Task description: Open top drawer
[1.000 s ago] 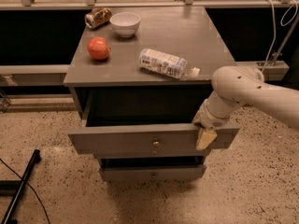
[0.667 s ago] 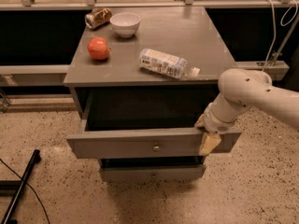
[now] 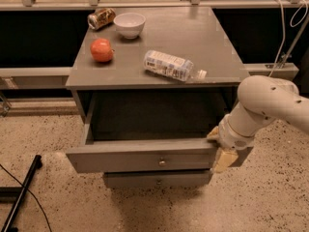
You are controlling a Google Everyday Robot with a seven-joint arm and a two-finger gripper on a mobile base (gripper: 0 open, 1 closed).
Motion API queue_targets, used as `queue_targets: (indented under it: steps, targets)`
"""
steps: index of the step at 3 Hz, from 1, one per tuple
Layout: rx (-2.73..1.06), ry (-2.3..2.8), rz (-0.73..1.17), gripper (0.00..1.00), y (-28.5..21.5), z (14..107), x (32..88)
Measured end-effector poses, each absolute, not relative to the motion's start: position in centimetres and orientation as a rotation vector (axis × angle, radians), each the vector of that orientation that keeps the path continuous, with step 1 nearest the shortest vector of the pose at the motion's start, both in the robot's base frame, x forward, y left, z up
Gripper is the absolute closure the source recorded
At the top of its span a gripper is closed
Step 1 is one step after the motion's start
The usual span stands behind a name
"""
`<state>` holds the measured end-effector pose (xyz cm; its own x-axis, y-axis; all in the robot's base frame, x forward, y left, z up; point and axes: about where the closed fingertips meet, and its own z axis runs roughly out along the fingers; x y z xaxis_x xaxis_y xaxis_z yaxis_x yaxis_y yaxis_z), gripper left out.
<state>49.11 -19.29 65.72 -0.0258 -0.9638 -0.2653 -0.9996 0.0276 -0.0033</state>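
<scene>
1. On the cabinet (image 3: 212, 42) top, reckoned from its middle, a can (image 3: 101, 18) lies at 10 o'clock, an apple (image 3: 102, 50) sits at 9 o'clock and a bowl (image 3: 129, 24) at 11 o'clock.
2. The top drawer (image 3: 120, 161) stands well out of the cabinet toward 6 o'clock, its front panel level. A lower drawer (image 3: 135, 180) shows just beneath it.
3. Its knob (image 3: 161, 162) sits at the panel's centre. It looks small and smooth, so a poor hold. The stiff wooden panel's top edge is likely the surer place.
4. A bottle (image 3: 169, 65) lies on its side near the front edge of the top.
5. The gripper (image 3: 218, 147) is against the panel's 3 o'clock end. I cannot tell whether it is clamped there. Hauling from one end may skew a heavy drawer, so a straight pull seems wise.
</scene>
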Motion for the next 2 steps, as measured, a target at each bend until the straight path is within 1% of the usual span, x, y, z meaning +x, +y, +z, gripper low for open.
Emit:
queue_targets:
  steps: [2]
  targets:
    - [-2.067,2.081,0.278,0.35,-18.8,67.5,45.9]
